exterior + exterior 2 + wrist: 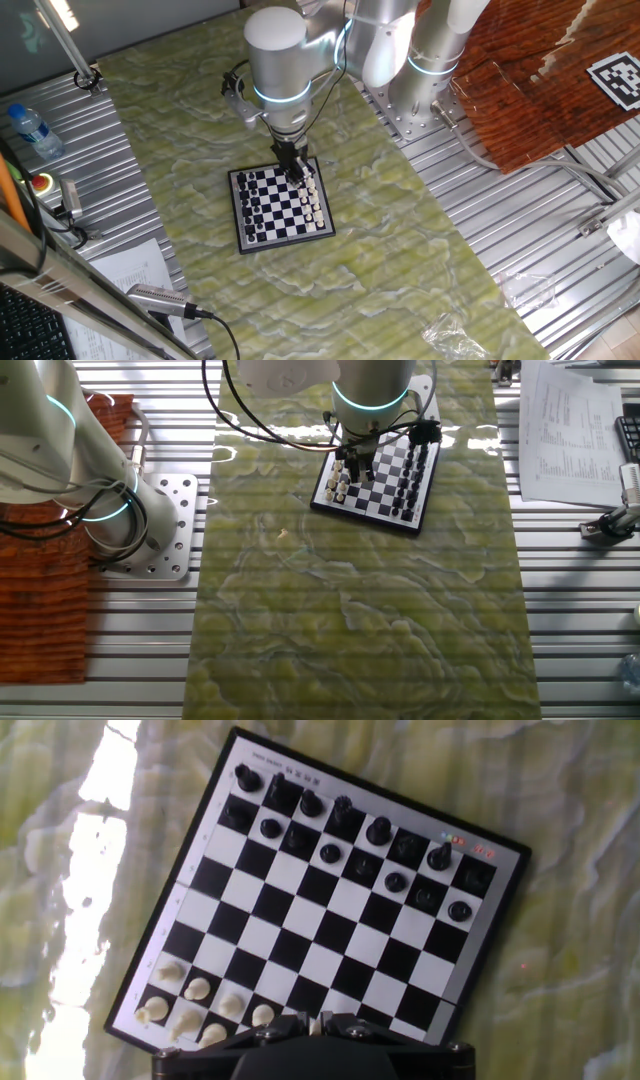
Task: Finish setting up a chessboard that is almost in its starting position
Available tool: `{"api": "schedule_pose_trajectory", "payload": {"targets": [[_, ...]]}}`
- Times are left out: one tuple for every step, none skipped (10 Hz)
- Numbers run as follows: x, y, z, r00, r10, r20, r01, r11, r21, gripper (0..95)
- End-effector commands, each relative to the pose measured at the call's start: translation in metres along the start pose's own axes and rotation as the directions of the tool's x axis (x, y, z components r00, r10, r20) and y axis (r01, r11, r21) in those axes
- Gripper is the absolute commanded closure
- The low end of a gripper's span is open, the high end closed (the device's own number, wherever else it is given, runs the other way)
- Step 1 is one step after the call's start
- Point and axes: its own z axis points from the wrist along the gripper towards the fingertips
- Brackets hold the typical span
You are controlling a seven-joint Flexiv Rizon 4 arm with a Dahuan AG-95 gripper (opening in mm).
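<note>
Chessboard sits on green cloth, end effector over its cream pieces, grip state unclear.

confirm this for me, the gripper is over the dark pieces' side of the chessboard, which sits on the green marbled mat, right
Not quite. The gripper is over the cream pieces' side of the chessboard; the hand view shows the cream pieces right by it, with the dark pieces along the far edge. The board does sit on the green marbled mat.
</note>
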Motion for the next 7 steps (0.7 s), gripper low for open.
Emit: {"api": "schedule_pose_trajectory", "payload": {"targets": [[0.0011, -0.0002, -0.0003, 1.0, 0.002, -0.001, -0.002, 1.0, -0.001, 95.0], [0.0028, -0.0006, 0.0016, 1.0, 0.004, -0.002, -0.004, 1.0, -0.001, 95.0], [0.0052, -0.0009, 0.0032, 1.0, 0.004, -0.004, -0.004, 1.0, -0.002, 95.0], [0.0065, -0.0001, 0.004, 1.0, 0.007, -0.003, -0.007, 1.0, -0.003, 95.0], [0.0066, 0.0017, 0.004, 1.0, 0.012, -0.004, -0.012, 1.0, -0.003, 95.0], [0.0072, 0.0057, 0.0054, 1.0, 0.024, -0.005, -0.024, 1.0, -0.002, 95.0], [0.0073, 0.0066, 0.0055, 1.0, 0.021, -0.003, -0.021, 1.0, 0.004, 95.0]]}}
